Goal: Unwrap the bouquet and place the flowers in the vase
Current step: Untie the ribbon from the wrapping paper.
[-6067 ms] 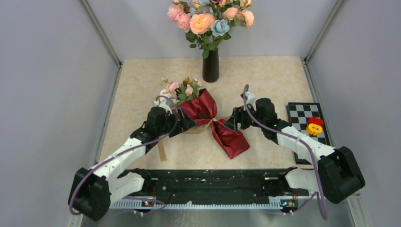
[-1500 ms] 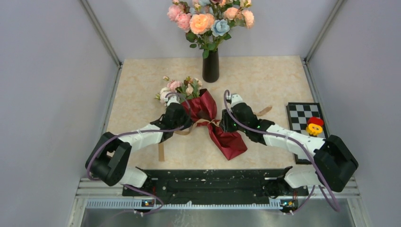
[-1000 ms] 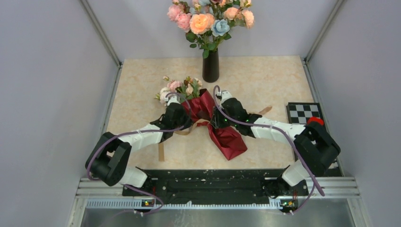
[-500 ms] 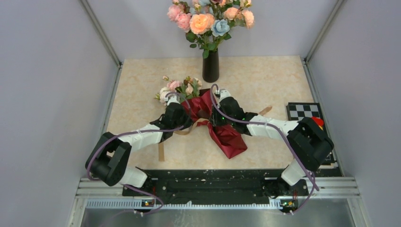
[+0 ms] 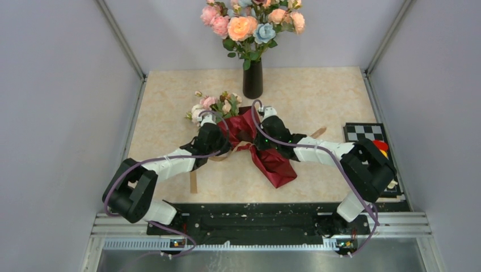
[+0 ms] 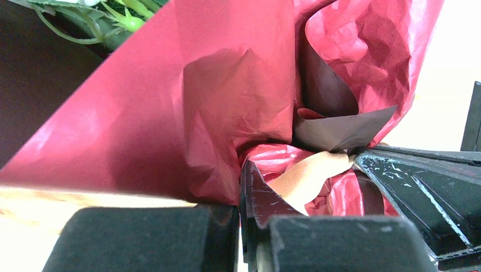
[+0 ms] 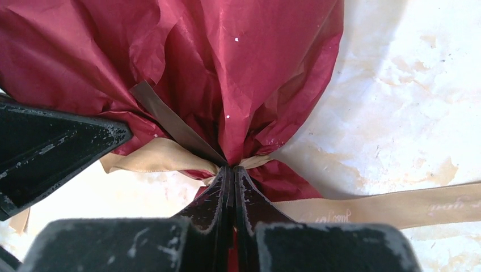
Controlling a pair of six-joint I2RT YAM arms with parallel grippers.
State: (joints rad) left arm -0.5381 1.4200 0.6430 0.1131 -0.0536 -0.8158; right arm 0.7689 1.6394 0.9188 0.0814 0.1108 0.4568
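The right jaws have just moved in from the side and snapped shut. They now sit tight together at the thin middle of the bouquet (image 5: 241, 124), right at the knot of the ribbon (image 7: 397, 207). They look like they pinch the knot. The left jaws have also moved. They are shut too, holding the red paper just across from the right jaws, so the bouquet lies between the two.

This likely means the untying is about to start. One arm holds the bundle down and the other can pull the ribbon loose. The knot is not undone yet, and the paper is still wrapped.

The paper is dark red, thin and crinkly, with lots of folds, and a bit shiny. It spreads wide on both sides of the knot, like a bow tie. The ribbon is tan, flat and smooth, and one long end trails away on the table (image 5: 317, 96) beside the right jaws.

The flowers (image 5: 218, 106) are small and pale with green leaves, and they poke out just past the left jaws. The vase (image 5: 253, 79) is tall, black and thin. It stands well beyond both jaws and already holds big bright blooms (image 5: 249, 22).
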